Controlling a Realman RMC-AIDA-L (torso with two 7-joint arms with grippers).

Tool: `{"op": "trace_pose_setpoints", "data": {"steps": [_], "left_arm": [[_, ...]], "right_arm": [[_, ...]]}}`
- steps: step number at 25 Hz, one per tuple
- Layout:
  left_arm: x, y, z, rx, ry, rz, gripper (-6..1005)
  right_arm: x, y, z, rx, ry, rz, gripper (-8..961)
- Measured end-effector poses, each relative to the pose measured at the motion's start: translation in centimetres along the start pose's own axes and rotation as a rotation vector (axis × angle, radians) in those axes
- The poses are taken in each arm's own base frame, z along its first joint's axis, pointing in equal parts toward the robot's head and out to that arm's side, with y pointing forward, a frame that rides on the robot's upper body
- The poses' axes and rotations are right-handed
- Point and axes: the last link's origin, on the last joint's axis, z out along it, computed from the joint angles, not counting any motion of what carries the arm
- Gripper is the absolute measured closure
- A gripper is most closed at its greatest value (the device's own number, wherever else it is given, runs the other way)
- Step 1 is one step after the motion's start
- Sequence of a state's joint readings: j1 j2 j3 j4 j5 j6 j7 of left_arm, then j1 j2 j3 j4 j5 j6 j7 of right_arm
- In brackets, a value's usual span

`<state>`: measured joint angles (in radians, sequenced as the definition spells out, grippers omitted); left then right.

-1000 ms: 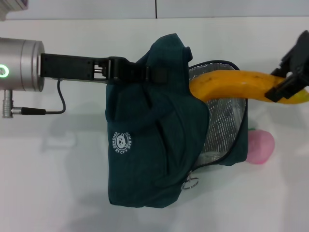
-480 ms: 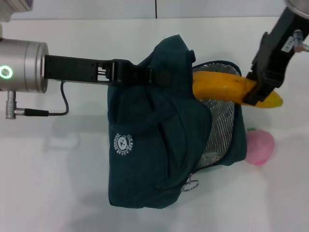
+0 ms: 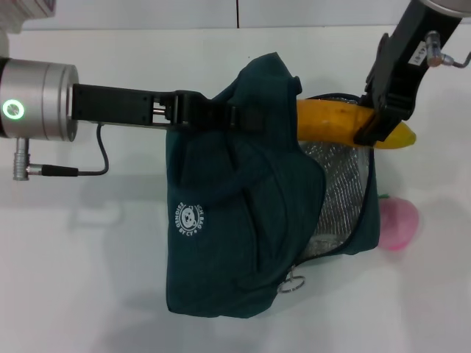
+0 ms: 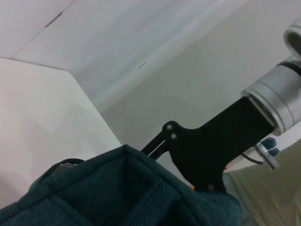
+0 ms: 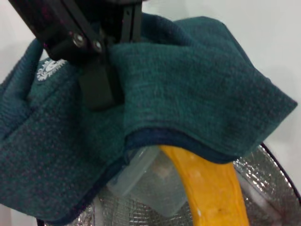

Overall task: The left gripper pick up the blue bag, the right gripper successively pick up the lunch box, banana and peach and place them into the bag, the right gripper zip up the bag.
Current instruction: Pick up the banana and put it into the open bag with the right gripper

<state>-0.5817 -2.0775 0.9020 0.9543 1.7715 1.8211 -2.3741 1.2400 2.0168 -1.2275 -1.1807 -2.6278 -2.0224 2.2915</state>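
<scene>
Holding the blue bag [image 3: 243, 213] by its upper fabric, our left gripper [image 3: 235, 116] is clamped on the cloth beside the opening, and that arm reaches in from the left across the white table [image 3: 110, 279]. Our right gripper [image 3: 372, 131] is closed on the banana [image 3: 331, 121] near its outer end. Compared with a second ago, this gripper has swung inward and now stands steeper over the bag's mouth; half a second ago it was further out. The banana has gone with it: more of its length is now under the teal flap, and only the tip pokes past the fingers on the far side. In the right wrist view the banana [image 5: 207, 188] lies over the silver foil lining [image 5: 268, 179], with the lunch box [image 5: 150, 181] already inside the bag, just beside it and under the flap. The peach [image 3: 399, 224] sits on the table just beside the bag's lower right edge, in the same place as before. The zipper pull [image 3: 293, 282] hangs at the bag's lower front.
</scene>
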Motion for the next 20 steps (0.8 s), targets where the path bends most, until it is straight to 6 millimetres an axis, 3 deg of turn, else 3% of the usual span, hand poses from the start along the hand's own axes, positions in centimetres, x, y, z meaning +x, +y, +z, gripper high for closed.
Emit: {"op": "trace_pose_setpoints", "data": {"steps": [20], "left_arm": [[0.1, 0.0, 0.1, 0.001, 0.004, 0.006, 946]], "right_arm": [[-1.9, 0.5, -0.9, 0.009, -0.022, -0.049, 516]]}}
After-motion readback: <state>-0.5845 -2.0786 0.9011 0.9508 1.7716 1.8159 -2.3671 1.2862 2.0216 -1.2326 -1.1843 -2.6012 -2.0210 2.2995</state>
